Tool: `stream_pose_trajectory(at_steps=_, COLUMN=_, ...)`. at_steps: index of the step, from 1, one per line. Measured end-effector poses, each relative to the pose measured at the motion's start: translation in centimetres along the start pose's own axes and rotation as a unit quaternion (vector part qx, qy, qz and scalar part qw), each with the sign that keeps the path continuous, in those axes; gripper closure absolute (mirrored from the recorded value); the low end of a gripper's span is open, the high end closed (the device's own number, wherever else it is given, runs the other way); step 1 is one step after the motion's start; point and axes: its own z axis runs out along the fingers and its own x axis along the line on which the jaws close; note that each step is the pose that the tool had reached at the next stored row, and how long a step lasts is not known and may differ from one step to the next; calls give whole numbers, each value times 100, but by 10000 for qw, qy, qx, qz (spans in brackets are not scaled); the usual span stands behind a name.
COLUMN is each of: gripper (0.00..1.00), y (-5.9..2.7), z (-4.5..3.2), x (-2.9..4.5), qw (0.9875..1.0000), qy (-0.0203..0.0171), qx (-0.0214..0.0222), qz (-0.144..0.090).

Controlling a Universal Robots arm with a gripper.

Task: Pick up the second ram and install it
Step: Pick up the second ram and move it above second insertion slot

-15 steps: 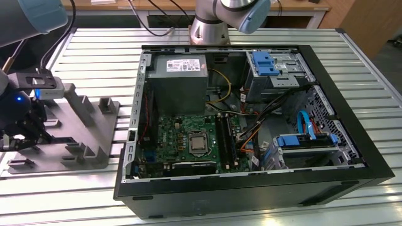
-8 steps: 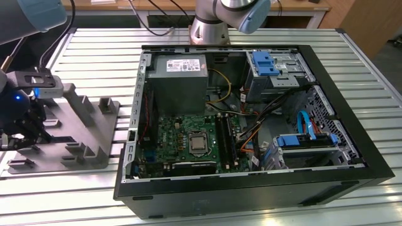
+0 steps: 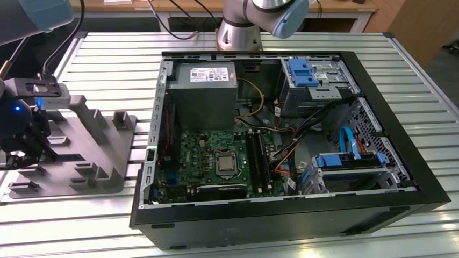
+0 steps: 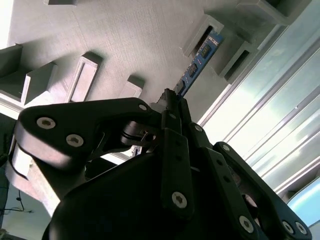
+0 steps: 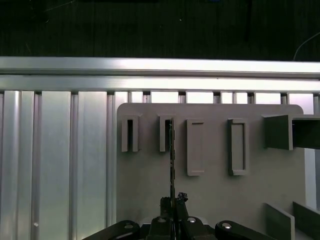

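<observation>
1. Black gripper [image 4: 172, 100] links lie closest to the lens in the second wrist view. Its two fingertips are pressed together on one end of the second ram [image 4: 197, 62], a long, thin, flat stick that looks blue-green, with small dark chips along its face.
2. From this pinch the ram reaches out to a narrow raised slot of the grey slotted plate [image 4: 125, 40]. I cannot tell whether its far end sits inside the slot or just above it.
3. I judge the stick to be light and stiff but fragile. It is best held by its two flat faces near the free long edge, away from the contact edge, and without any twist.
4. The plate lies on the ribbed aluminium table [image 3: 107, 48], at the exterior view's left.
5. Just beside the plate, toward the exterior view's right, the open black computer case [image 3: 287, 212] shows its green motherboard [image 3: 193, 156], well apart from the gripper.
</observation>
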Motion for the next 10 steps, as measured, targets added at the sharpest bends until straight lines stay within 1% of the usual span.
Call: stream_pose_trajectory(at_steps=10, gripper=86, y=2, z=-56, x=-3, qw=10000, qy=1, qx=-1, qz=0)
